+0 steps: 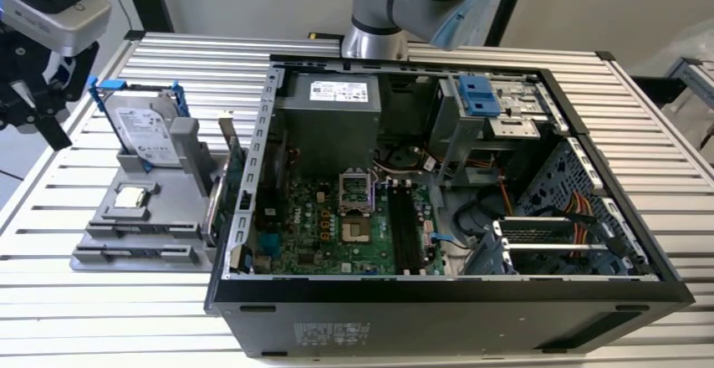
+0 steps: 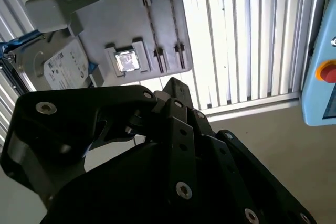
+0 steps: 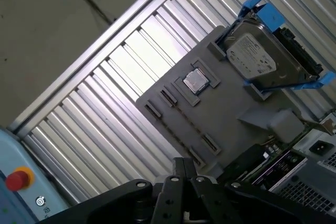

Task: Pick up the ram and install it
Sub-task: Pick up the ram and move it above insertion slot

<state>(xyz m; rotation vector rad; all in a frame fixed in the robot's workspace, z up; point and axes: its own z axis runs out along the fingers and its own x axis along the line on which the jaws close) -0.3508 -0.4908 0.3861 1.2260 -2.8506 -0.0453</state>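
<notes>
Presently: gripper beside the parts tray, ram on the tray

One black two-finger gripper (image 1: 47, 130) hangs over the ribbed aluminium table (image 1: 112, 318). It is toward the exterior view's left of the one flat grey parts tray (image 1: 100, 255) and well apart from the one open black computer case (image 1: 446, 305).

In the first wrist view its fingertips (image 3: 177, 169) look pressed together, with nothing seen between them.

Tray count:
- one silver hard drive in a blue caddy (image 1: 145, 130)
- one small square silver processor chip (image 1: 132, 196)
- two long narrow ram sticks on edge in holders, seen as thin dark lines

One upright green expansion card (image 1: 226, 167) stands between tray and case.

Inside the case lies one green motherboard (image 1: 323, 234) with long black slots (image 1: 400, 226).

Ram: it sits on the tray.
</notes>
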